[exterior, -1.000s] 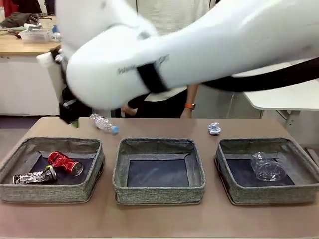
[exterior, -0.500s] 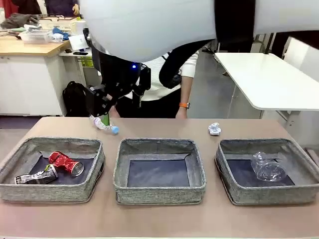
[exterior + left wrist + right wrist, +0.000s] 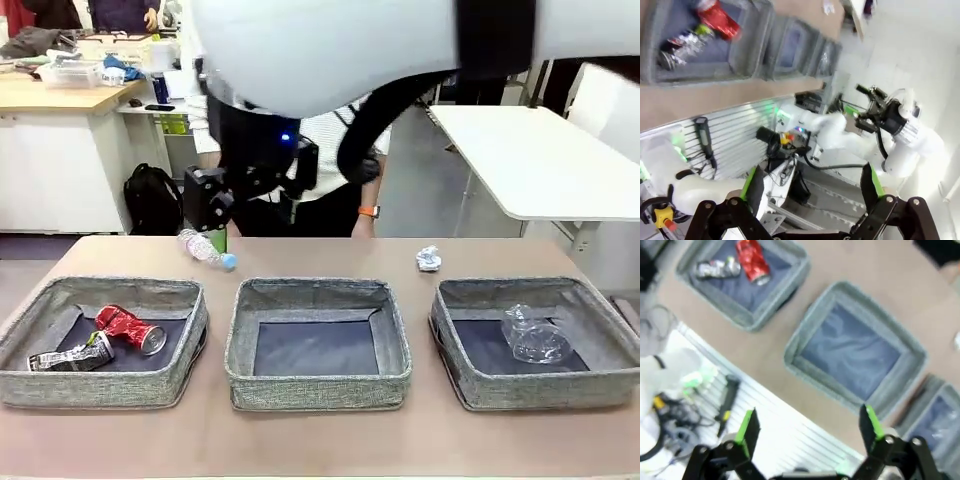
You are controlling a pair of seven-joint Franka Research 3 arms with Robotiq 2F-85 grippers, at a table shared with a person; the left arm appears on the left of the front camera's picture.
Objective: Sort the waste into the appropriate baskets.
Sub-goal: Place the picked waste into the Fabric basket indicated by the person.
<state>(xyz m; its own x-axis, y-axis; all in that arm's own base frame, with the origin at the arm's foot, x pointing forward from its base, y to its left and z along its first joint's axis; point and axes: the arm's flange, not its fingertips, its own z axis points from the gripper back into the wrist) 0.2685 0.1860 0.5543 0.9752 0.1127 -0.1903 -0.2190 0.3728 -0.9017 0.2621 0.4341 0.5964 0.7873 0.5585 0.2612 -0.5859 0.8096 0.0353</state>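
Three grey baskets stand in a row. The left basket [image 3: 40, 385] holds a crushed red can [image 3: 131, 328] and a dark can [image 3: 70, 355]. A clear cup [image 3: 535, 335] lies in the right basket [image 3: 530, 392]; the middle basket [image 3: 318, 388] sits between them. Behind them on the table lie a clear bottle with a blue cap [image 3: 205, 248] and a paper ball [image 3: 429, 259]. My right gripper [image 3: 214, 236] hangs high, crossing in front of the bottle, open and holding nothing [image 3: 809, 420]. My left gripper [image 3: 810, 182] is open too, off to the table's left.
A person stands at the far side, a hand with an orange wristband [image 3: 379, 212] hanging by the table edge. My right arm's big white link [image 3: 330, 50] covers the top of the front view. A white table [image 3: 540, 160] stands at the back right.
The white arm has lifted from the middle of the front view to its top. The gripper shifted right, from left of the bottle to just above it. The waste has not moved.
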